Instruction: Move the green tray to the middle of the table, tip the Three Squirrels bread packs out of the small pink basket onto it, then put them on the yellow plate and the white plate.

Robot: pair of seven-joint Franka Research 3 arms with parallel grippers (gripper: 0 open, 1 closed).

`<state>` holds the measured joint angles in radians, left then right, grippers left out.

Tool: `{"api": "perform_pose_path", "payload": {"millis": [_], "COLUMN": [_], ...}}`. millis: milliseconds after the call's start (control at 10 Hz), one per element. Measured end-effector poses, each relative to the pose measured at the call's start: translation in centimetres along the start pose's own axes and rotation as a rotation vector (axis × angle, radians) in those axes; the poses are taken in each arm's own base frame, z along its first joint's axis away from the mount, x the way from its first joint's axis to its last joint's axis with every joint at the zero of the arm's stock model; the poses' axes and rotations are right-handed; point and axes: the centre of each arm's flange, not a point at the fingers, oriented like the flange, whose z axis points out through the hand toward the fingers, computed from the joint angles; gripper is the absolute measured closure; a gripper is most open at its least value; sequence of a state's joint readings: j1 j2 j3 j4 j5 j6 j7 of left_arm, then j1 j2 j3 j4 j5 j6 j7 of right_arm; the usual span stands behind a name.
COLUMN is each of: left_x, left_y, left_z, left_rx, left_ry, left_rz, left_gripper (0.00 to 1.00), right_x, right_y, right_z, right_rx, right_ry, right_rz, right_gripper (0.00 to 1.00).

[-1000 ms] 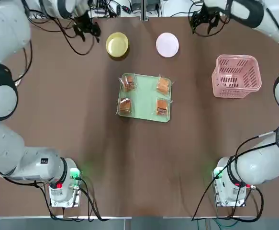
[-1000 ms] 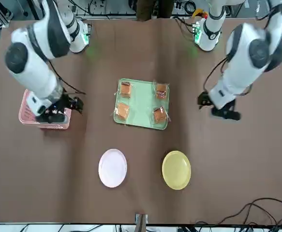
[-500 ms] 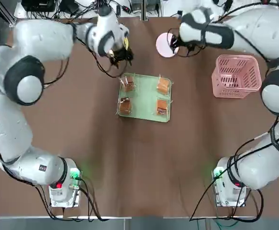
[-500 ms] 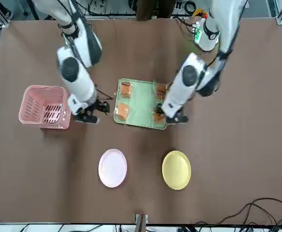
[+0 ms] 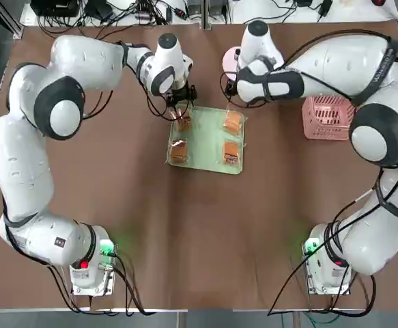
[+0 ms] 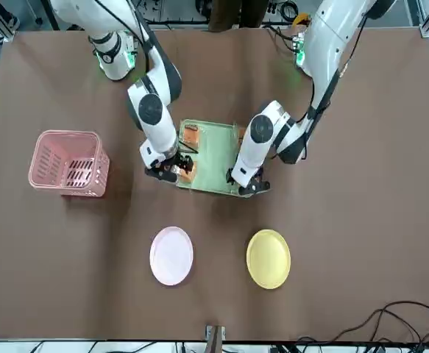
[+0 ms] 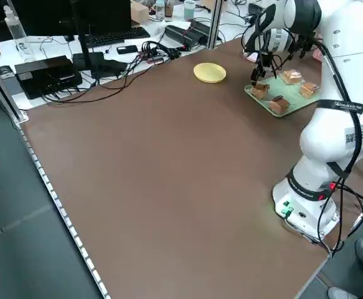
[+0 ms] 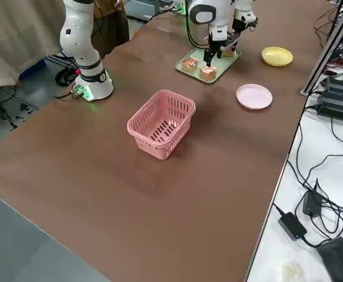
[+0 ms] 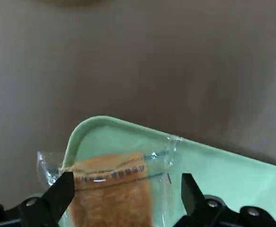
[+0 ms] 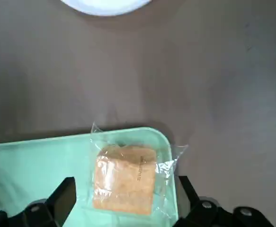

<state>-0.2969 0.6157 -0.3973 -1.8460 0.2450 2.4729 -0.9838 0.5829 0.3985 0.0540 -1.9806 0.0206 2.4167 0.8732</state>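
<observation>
Here, top view: right gripper (image 10: 130,196) near far-right bread pack (image 10: 124,179), upper centre; fingers wide, astride pack, nothing held. Left gripper (image 9: 128,194) likewise wide, astride far-left bread pack (image 9: 111,189), lower part cut off in wrist view. Small dark print on both wrappers, illegible. Green tray (image 5: 207,147), upper centre, beneath both.

Robot arms (image 5: 35,160): glossy white link casings with dark grey joint bands and round white caps; black cables (image 5: 308,256) alongside (looped loosely); green-lit bases (image 5: 93,260); black gripper fingers (image 9: 57,198) bearing silver screws (image 9: 213,203).
</observation>
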Motion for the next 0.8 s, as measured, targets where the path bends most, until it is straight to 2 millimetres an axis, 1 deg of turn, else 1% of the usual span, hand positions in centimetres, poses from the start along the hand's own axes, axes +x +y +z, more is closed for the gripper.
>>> {"api": "perform_pose_path", "payload": {"millis": [100,300,600,800], "left_x": [-0.3,-0.9,-2.1,-2.1], "left_y": [0.2,0.6,1.1,1.4], "left_z": [0.5,1.2,3.3,4.1], "left_rx": [0.004,0.017,0.074,0.082], "left_ry": [-0.006,-0.007,0.012,0.013], "left_rz": [0.006,0.017,0.029,0.022], "left_gripper": [0.0,0.0,0.0,0.0], "right_x": [-0.3,-0.3,-1.2,-1.5], "right_y": [0.0,0.0,-0.8,-0.8], "right_z": [1.0,1.7,3.4,4.2], "right_rx": [-0.005,-0.004,0.0,-0.009], "right_ry": [-0.005,-0.005,-0.003,-0.011], "right_rz": [0.007,0.017,0.02,0.018], "right_gripper": [0.05,0.05,0.05,0.05]}}
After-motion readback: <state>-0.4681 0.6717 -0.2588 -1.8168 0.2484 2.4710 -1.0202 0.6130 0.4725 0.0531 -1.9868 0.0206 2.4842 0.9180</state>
